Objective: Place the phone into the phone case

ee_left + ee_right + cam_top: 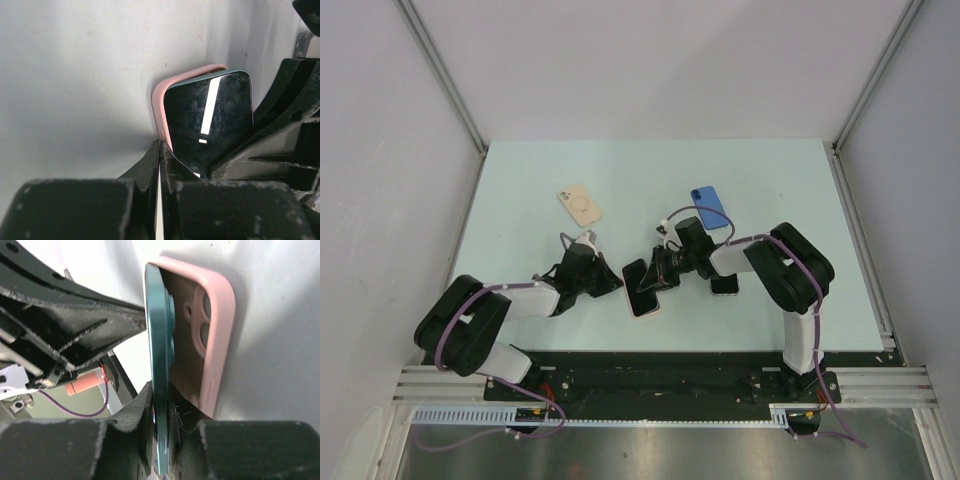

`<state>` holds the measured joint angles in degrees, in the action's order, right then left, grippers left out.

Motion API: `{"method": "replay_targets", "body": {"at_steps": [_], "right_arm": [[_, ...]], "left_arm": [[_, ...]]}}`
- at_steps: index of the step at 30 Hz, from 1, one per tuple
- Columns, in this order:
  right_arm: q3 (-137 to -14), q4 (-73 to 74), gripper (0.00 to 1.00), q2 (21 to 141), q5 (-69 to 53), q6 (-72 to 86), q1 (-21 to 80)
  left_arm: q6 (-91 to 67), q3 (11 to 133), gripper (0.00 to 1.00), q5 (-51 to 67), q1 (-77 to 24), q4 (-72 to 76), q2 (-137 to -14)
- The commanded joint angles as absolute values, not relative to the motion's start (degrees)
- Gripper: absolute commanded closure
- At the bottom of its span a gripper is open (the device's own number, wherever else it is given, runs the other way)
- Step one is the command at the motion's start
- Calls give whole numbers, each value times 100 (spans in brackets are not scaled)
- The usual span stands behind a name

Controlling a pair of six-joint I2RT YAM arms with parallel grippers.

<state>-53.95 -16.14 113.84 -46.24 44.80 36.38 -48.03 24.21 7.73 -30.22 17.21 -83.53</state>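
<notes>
Teal phone [159, 340], half out of its pink phone case [217, 330], held just below centre of the overhead frame, right gripper [160, 395] clamped on the phone's edge, left gripper [160, 150] pinched shut on the case's rim.

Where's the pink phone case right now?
In the overhead view, the pink phone case is near the front middle of the table, held between the left tool and the right tool, with the teal phone partly seated in it.
</notes>
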Motion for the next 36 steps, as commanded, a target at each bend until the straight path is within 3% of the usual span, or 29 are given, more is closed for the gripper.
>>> {"method": "replay_targets", "body": {"at_steps": [1, 5, 9, 15, 36], "right_arm": [[-5449, -1319, 81, 11329, -3569, 4439, 3999], [-5449, -1125, 69, 11171, -3393, 4342, 3981], [-5449, -888, 64, 10969, -3209, 4280, 3973], [-5449, -624, 59, 10696, -2980, 4192, 3920], [-5476, 606, 52, 9941, -2513, 3718, 3525]], "left_arm": [[-4949, 2460, 95, 1890, -3744, 669, -8324], [-4808, 2767, 84, 1478, -3753, 63, -7928], [-4685, 2962, 73, 1187, -3753, -395, -7647], [-4702, 3006, 66, 1151, -3744, -238, -7620], [-4526, 3313, 60, 1327, -3744, -26, -8077]]}}
